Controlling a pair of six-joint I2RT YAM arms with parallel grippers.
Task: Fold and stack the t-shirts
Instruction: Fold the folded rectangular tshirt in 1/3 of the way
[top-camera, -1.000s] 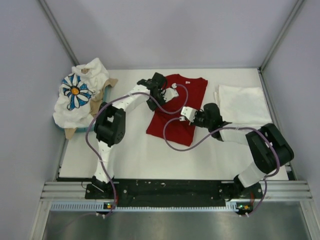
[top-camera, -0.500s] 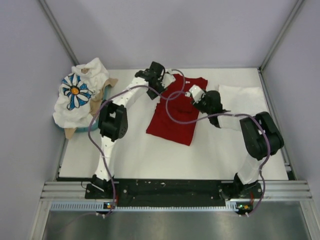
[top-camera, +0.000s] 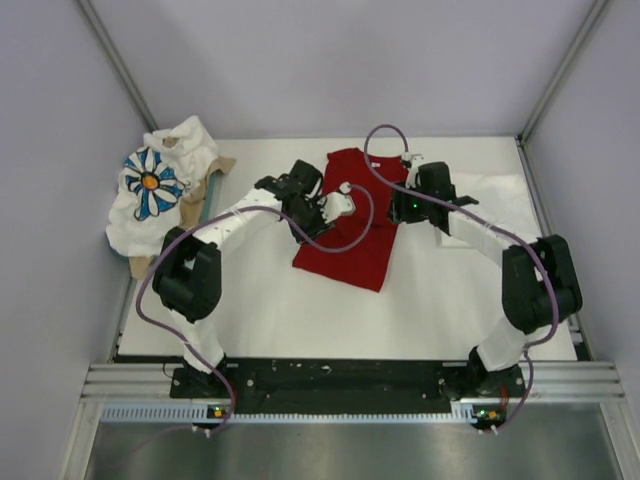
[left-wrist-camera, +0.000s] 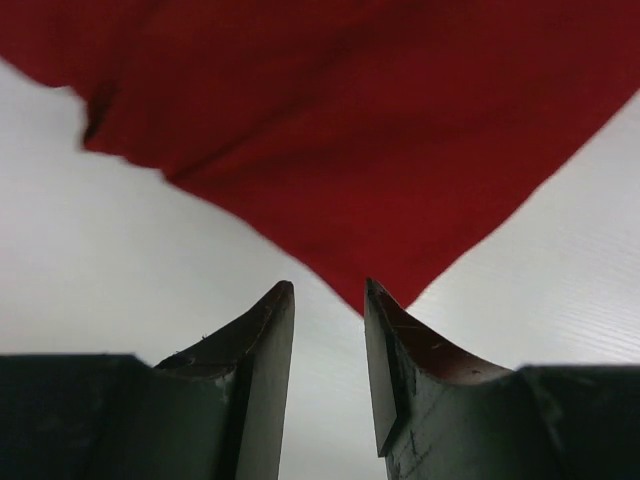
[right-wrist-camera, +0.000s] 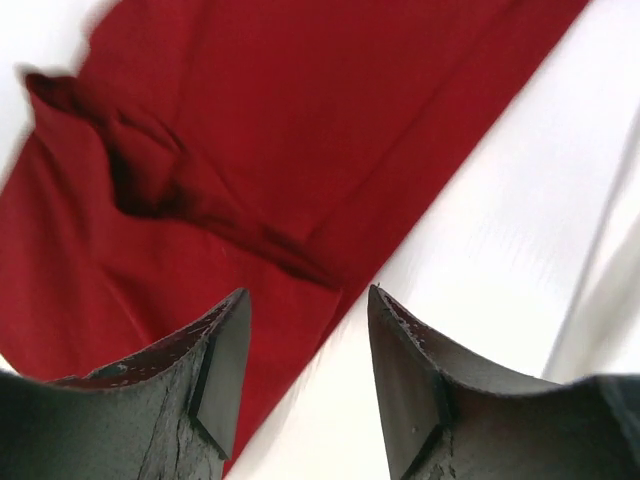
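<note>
The plain red t-shirt (top-camera: 350, 235) lies flat mid-table as a long narrow strip. My left gripper (top-camera: 322, 210) hovers at its left edge, open and empty; in the left wrist view (left-wrist-camera: 328, 290) a corner of the red shirt (left-wrist-camera: 350, 130) points in between the fingertips. My right gripper (top-camera: 402, 208) is at the shirt's right edge, open and empty; in the right wrist view (right-wrist-camera: 305, 295) it straddles the edge of the red cloth (right-wrist-camera: 250, 130). The plain white t-shirt (top-camera: 490, 205) lies folded at the right. The daisy-print t-shirt (top-camera: 150, 185) is heaped at the left.
A tan-and-teal tray (top-camera: 205, 195) sits under the daisy shirt at the table's left edge. Purple cables loop from both arms over the red shirt. Grey walls close in the table on the left, back and right. The white shirt's edge (right-wrist-camera: 610, 300) shows beside my right gripper.
My left gripper moved from the shirt's top left corner down along its left edge. My right gripper moved off the shirt to its right edge. The red shirt's top now looks narrower.
</note>
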